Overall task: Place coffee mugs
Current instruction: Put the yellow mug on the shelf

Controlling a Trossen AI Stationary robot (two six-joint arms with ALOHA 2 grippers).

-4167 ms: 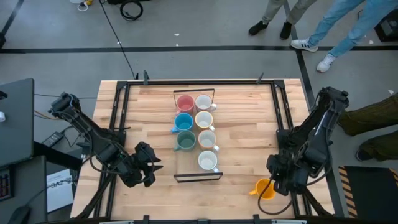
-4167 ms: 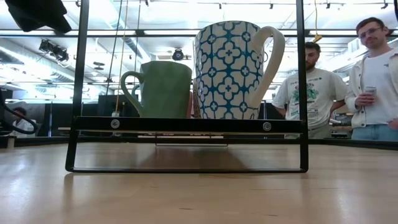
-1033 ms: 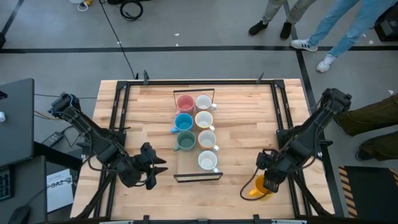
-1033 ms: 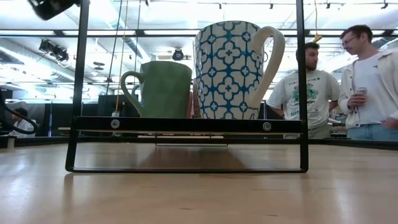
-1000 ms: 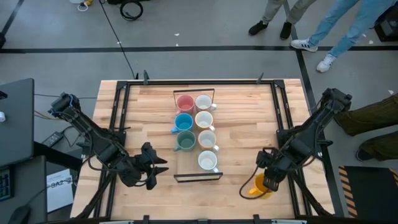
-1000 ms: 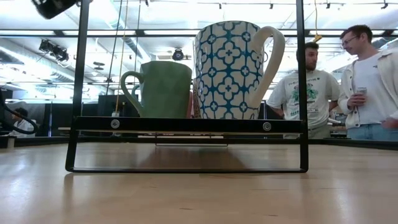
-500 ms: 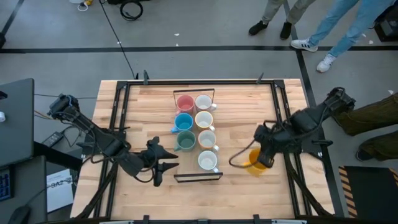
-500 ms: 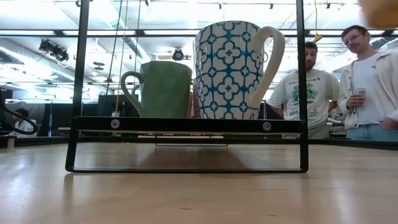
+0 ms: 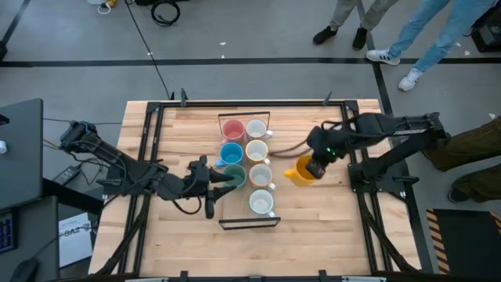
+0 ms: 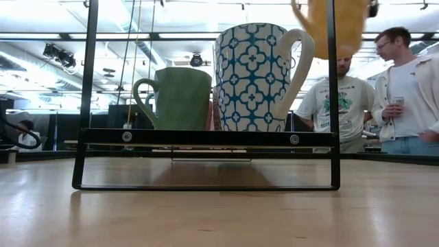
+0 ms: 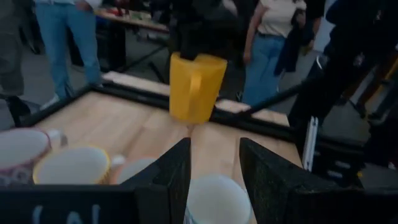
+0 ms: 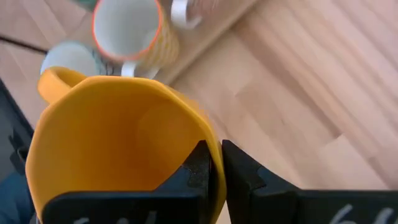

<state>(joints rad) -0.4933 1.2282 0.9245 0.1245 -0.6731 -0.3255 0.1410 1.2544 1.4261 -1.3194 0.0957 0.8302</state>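
Observation:
The orange mug (image 9: 300, 171) hangs in the air right of the black wire rack (image 9: 249, 224), held by my right gripper (image 9: 316, 164); it shows high up in the low view (image 10: 336, 20) and upright in the left wrist view (image 11: 195, 87). Seven mugs stand in the rack: pink (image 9: 232, 129), blue (image 9: 230, 153), teal (image 9: 235, 177) and several white ones (image 9: 261, 202). My left gripper (image 9: 214, 186) is open at the rack's left side, raised well above the mugs, its fingertips over the teal mug; no touch shows. In its wrist view (image 11: 214, 171) a pale mug mouth (image 11: 217, 199) lies past the fingers. My right gripper holds the orange mug by its rim wall (image 12: 211, 155), opposite the handle (image 12: 53, 81). One finger (image 12: 200, 163) is inside the mug and one (image 12: 241, 171) outside, coming from above and pointing down. The mug is lifted clear of the table and roughly upright.
Bare wood (image 9: 313, 219) lies right of the rack and on the near side. A black frame (image 9: 351, 149) runs round the table's edges. People (image 10: 405, 89) stand beyond the far edge. A dark monitor (image 9: 19, 149) stands off the left side.
My right gripper has lifted the orange mug off the table's near right corner and carried it up and toward the far left, close to the rack. My left gripper has moved right and toward the far edge, from bare table to well above the teal mug.

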